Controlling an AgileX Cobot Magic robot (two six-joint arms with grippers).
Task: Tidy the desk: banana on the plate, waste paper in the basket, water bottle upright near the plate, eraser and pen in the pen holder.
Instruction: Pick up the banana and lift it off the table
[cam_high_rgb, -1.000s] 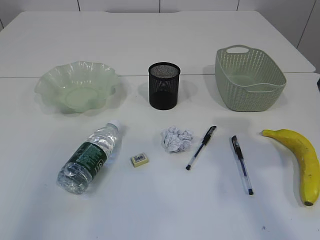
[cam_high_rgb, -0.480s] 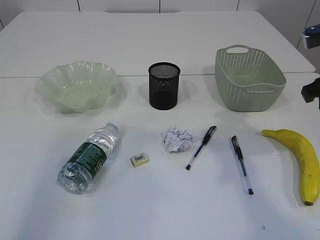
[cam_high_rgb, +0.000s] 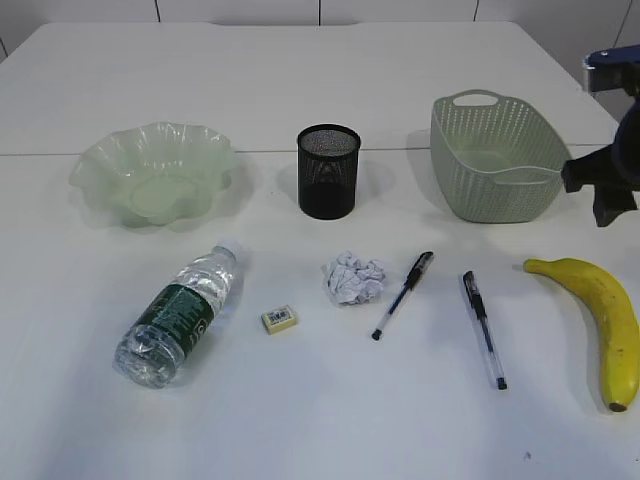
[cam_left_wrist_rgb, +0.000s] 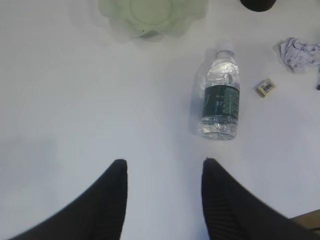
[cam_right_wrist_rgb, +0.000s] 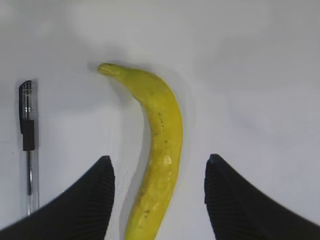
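A yellow banana (cam_high_rgb: 605, 325) lies at the right edge of the table. In the right wrist view the banana (cam_right_wrist_rgb: 160, 115) runs between the fingers of my open right gripper (cam_right_wrist_rgb: 159, 165), which hovers above it without touching. The right arm (cam_high_rgb: 612, 170) shows at the far right. The water bottle (cam_high_rgb: 180, 315) lies on its side near the pale green plate (cam_high_rgb: 155, 185). Crumpled waste paper (cam_high_rgb: 352, 278), a small eraser (cam_high_rgb: 279, 319) and two pens (cam_high_rgb: 402, 295) (cam_high_rgb: 483, 328) lie mid-table. My left gripper (cam_left_wrist_rgb: 165, 167) is open over bare table, short of the bottle (cam_left_wrist_rgb: 220, 102).
A black mesh pen holder (cam_high_rgb: 328, 172) stands at the back middle and a green woven basket (cam_high_rgb: 497, 160) at the back right, just left of the right arm. A seam between two tables runs behind the plate.
The right arm has come into the exterior view from the right edge and moved further left, toward the space beside the basket. The objects have not moved.
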